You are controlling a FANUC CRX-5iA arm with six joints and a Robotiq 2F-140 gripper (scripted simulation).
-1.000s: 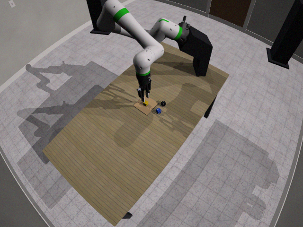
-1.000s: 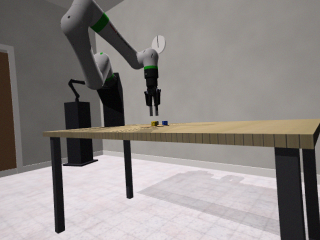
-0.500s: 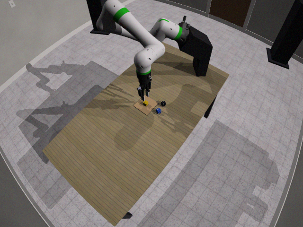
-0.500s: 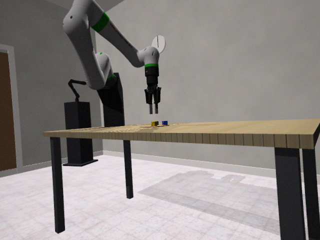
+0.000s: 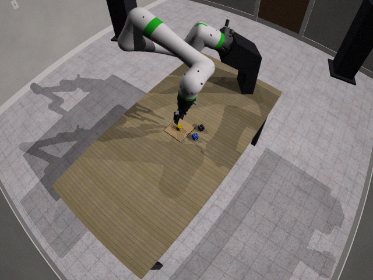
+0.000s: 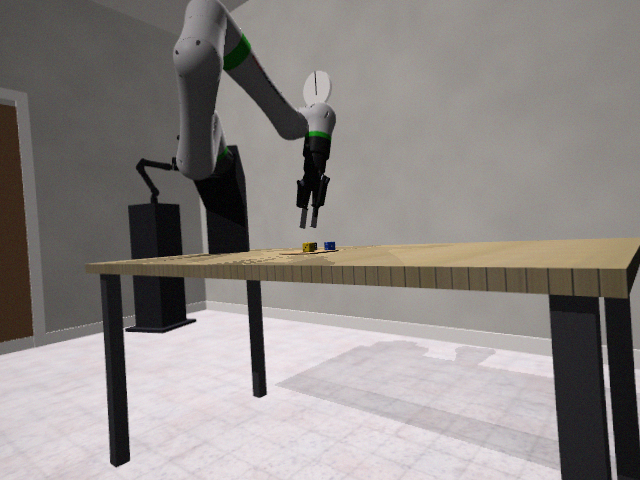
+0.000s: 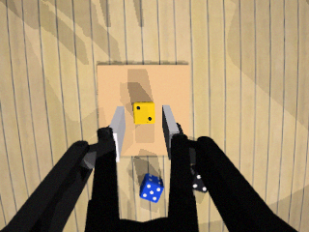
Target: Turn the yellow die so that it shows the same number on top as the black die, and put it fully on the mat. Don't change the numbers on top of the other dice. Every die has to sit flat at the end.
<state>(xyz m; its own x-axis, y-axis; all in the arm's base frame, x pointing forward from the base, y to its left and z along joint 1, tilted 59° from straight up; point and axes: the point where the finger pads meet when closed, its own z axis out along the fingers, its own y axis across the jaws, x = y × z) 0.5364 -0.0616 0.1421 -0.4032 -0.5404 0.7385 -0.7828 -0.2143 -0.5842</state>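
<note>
Partly open, the tool (image 6: 308, 225) hangs empty above the yellow die (image 6: 309, 246).

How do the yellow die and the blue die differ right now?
The yellow die sits fully on the mat; the blue die sits off it, on the table. Yellow shows two dark pips on top; blue shows five white pips. Yellow lies under the raised gripper, blue off to one side. Both sit flat, untouched.
</note>
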